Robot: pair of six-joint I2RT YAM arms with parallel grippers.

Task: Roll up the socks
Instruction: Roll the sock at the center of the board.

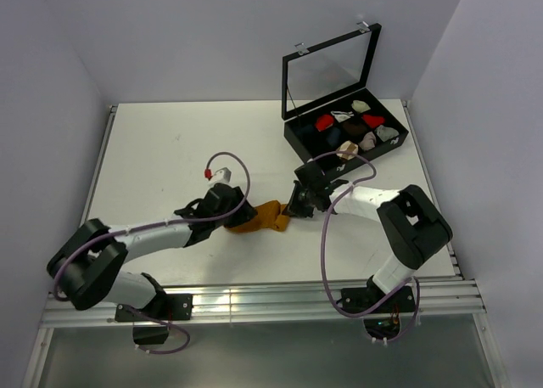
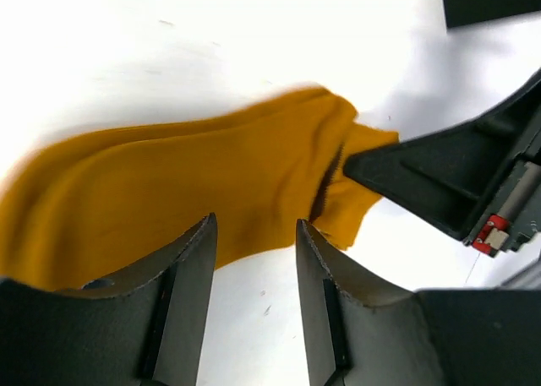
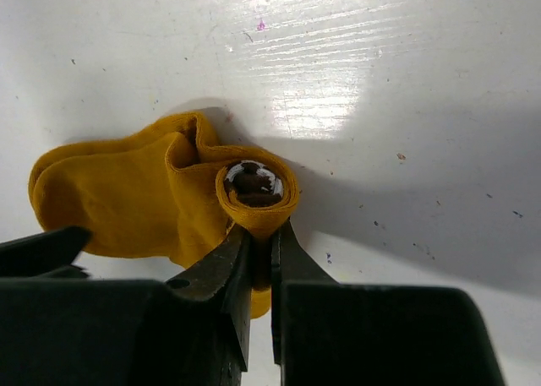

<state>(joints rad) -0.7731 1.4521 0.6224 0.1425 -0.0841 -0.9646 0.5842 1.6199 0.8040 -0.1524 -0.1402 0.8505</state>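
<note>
Left claw part-open over mustard sock, holding nothing, sock on table between both claws, right claw pinched tight on its rolled-up end, open black box of small bundles farther back right.

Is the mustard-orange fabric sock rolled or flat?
Partly: one end of the sock is coiled in the right gripper jaws; the rest lies flat.

Robot lab test cell, not a home. Plain white walls box in a white surface on three sides. My left arm and right arm bolt to an aluminium rail at the near edge. Purple cables loop loose along both.
</note>
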